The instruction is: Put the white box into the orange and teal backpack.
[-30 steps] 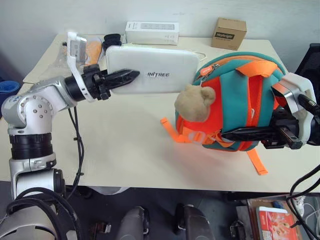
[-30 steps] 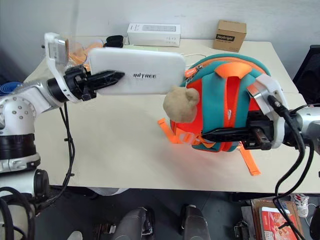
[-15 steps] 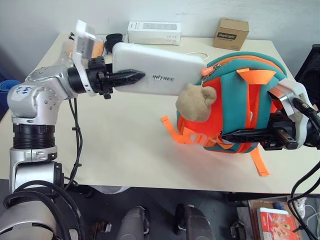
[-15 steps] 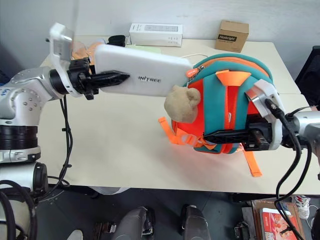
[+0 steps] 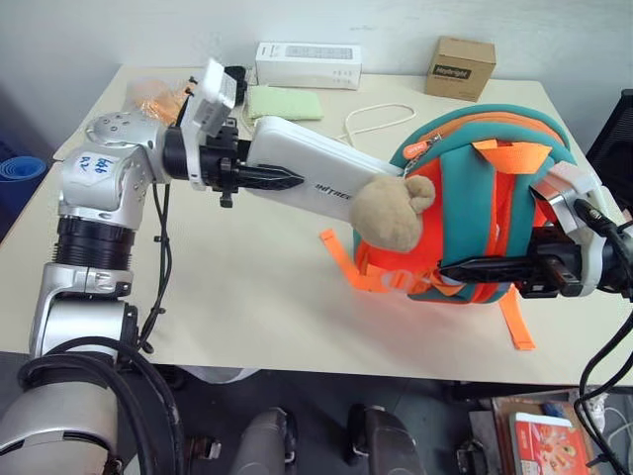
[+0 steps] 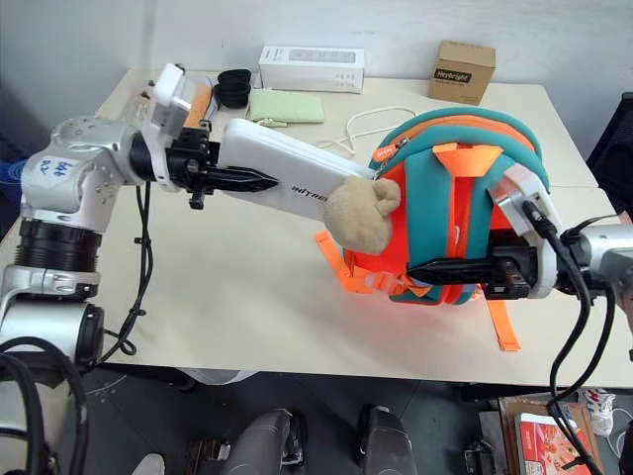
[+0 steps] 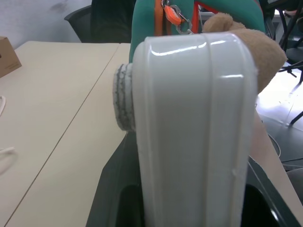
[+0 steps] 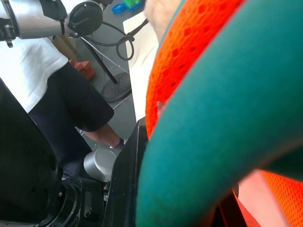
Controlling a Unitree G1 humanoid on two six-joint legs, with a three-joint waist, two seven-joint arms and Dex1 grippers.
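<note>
**A:** Left pincer (image 5: 259,177), head views first: it is clamped on the near end of the white box (image 5: 315,176). A second ago the box hung level, short of the bag. Now it slants down toward four o'clock, its far end at the plush toy (image 5: 394,212), beside the zipper at the bag's nine o'clock edge.

**B:** And the right pincer (image 5: 473,267)?

**A:** Pinched tight on the lower part of the orange and teal backpack (image 5: 482,198), holding it upright on the worktop (image 5: 247,297), as before.

**B:** Left wrist view?

**A:** The box (image 7: 194,123) sits between the fingers, teal fabric and plush toy (image 7: 258,47) just past its tip.

**B:** Right wrist view?

**A:** Orange mesh and teal trim (image 8: 227,118) close against the fingers. I judge insertion is beginning; whether the tip has entered, I cannot tell.
</note>
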